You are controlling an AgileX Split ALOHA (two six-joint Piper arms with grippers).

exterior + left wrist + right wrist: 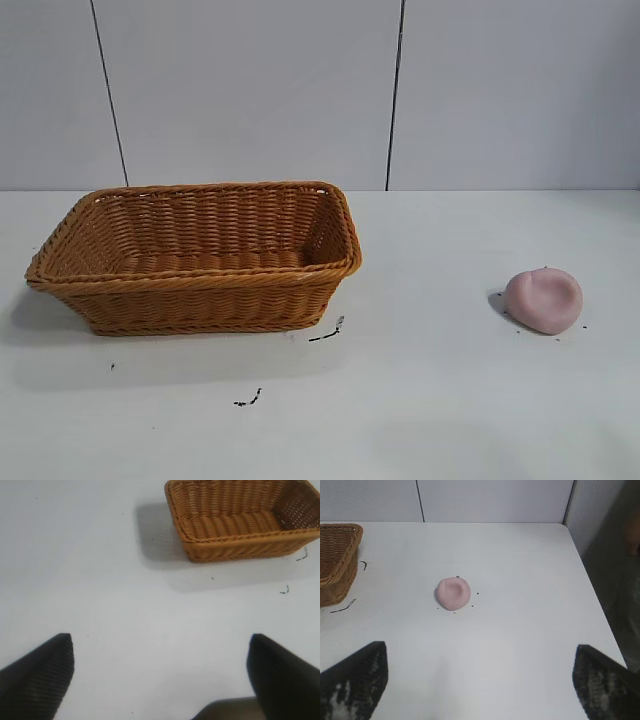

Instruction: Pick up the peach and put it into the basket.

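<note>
The pale pink peach (544, 299) lies on the white table at the right; the right wrist view also shows the peach (453, 593), dimple up. The orange-brown wicker basket (200, 285) stands at the left with nothing inside that I can see. Neither arm shows in the exterior view. My right gripper (481, 652) is open, its black fingertips (365, 672) wide apart over bare table, well short of the peach. My left gripper (161, 642) is open too, over bare table, far from the basket (235, 545).
Small dark scraps (328, 332) lie on the table in front of the basket, and specks surround the peach. The table's right edge (592, 587) runs well to the right of the peach. Grey wall panels stand behind.
</note>
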